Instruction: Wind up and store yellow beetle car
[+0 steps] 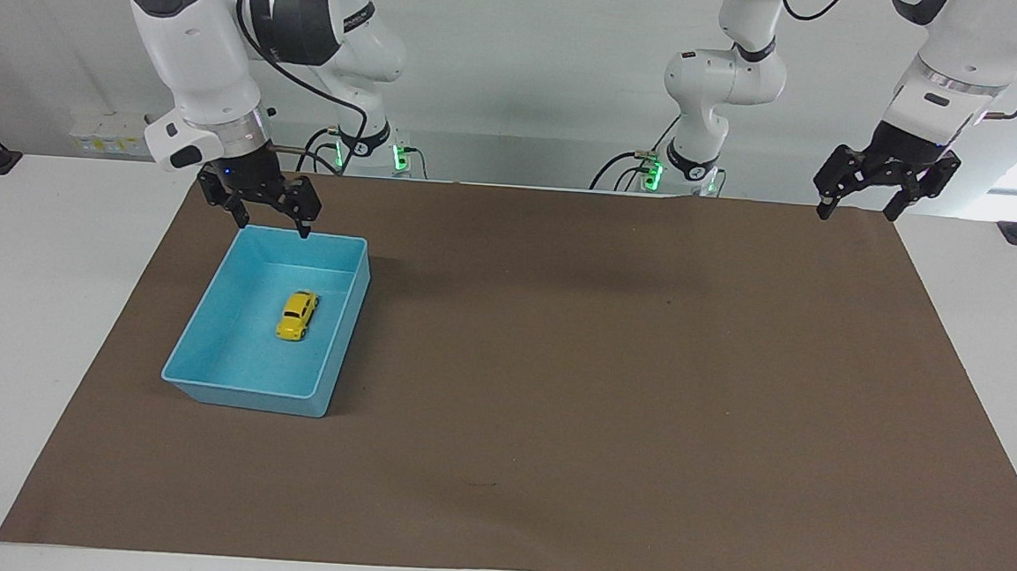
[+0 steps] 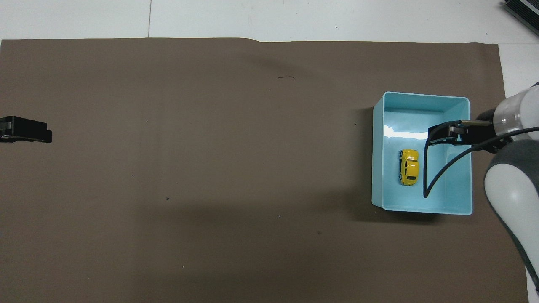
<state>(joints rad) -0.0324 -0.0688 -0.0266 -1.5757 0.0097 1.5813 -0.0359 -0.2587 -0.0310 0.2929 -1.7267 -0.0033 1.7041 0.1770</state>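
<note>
- Yellow beetle car (image 1: 297, 316) (image 2: 409, 167): found on its wheels on the floor of the blue bin (image 1: 204, 351) (image 2: 378, 168), roughly at the middle of the bin, touched by neither pincer.
- Blue bin: an open rectangular tray, set on the brown mat (image 1: 609, 371) (image 2: 210, 147) toward the right arm's end of the desk (image 1: 31, 292) (image 2: 294, 19), close to the mat's edge at that end. Nothing besides the car is seen in it.
- Right pincer (image 1: 269, 216) (image 2: 433, 134): raised in the air over the bin's edge nearest the robots, as shown in the facing view. Its fingers are spread wide and nothing is held between them. A black cable (image 2: 438, 172) is seen looping from the arm across the bin in the overhead view.
- Left pincer (image 1: 861, 208) (image 2: 26, 129): suspended over the side of the mat at the left arm's end of the desk, about midway along it, well apart from the bin. Its fingers are spread wide and nothing is carried. This arm is recorded as waiting.
- Brown mat: laid flat over most of the white desk, with a margin of desk left bare along each edge but the one nearest the robots.
</note>
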